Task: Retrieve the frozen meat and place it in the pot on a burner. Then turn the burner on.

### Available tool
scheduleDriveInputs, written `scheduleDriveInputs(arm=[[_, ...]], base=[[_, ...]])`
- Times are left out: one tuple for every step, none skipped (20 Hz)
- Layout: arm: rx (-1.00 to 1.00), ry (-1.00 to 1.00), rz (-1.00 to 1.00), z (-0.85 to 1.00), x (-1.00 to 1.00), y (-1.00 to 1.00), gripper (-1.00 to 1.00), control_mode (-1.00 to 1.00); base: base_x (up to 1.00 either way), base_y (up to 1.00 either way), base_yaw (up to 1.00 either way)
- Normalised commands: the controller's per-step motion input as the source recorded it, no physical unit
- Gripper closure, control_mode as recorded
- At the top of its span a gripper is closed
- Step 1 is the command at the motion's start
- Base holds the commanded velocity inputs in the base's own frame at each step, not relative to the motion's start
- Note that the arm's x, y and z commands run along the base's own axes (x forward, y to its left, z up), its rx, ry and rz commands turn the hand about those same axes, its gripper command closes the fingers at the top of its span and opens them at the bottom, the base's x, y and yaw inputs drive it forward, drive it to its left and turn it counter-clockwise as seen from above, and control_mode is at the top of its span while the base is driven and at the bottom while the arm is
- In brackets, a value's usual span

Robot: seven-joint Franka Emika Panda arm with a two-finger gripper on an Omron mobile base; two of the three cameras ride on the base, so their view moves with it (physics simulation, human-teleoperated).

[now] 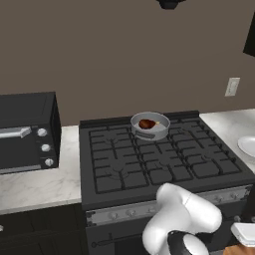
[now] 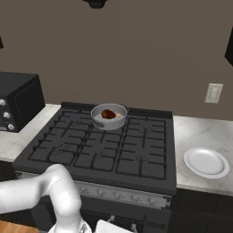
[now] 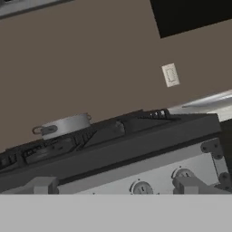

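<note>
The stove (image 1: 164, 164) is seen filling the middle of the counter, with a black oven (image 1: 27, 132) on the counter to its left and a white plate (image 2: 205, 162) to its right. The pot (image 1: 150, 126) has been set on the far middle burner (image 1: 149, 135), and the frozen meat (image 1: 147, 123) is already lying inside it, so the retrieval and placing appear done. The burner is judged not yet lit; no flame is seen. The knobs (image 3: 142, 188) along the stove's near front panel are faced closely by the gripper (image 3: 113, 186), whose fingers are spread fully and hold nothing.
</note>
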Motion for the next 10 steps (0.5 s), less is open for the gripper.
scheduleDriveInputs(arm=[[0.02,0.00,-0.03,-0.43,0.14,0.24,-1.00,-1.00],[0.00,0.00,-0.04,-0.41,0.27,0.36,-1.00,-1.00],[0.00,0.07,-0.04,-0.31,0.47,0.41,-1.00,-1.00],[0.00,0.10,-0.03,-0.24,0.56,0.35,-1.00,-1.00],[0.00,0.15,-0.03,-0.22,0.59,0.27,-1.00,-1.00],[0.00,0.18,-0.01,-0.21,0.59,0.19,-1.00,-1.00],[0.00,0.16,0.00,-0.16,0.52,0.14,-1.00,-1.00],[0.00,0.17,0.00,-0.18,0.49,0.02,-1.00,-1.00],[0.00,0.13,0.00,-0.14,0.41,0.00,-1.00,-1.00],[0.00,0.07,0.00,-0.09,0.35,0.00,-1.00,-1.00]], base=[[0.00,0.00,0.00],[0.00,0.00,0.00],[0.00,0.00,0.00],[0.00,0.00,0.00],[0.00,0.00,0.00],[0.00,0.00,0.00],[0.00,0.00,0.00],[0.00,0.00,0.00],[0.00,0.00,0.00],[0.00,0.00,0.00]])
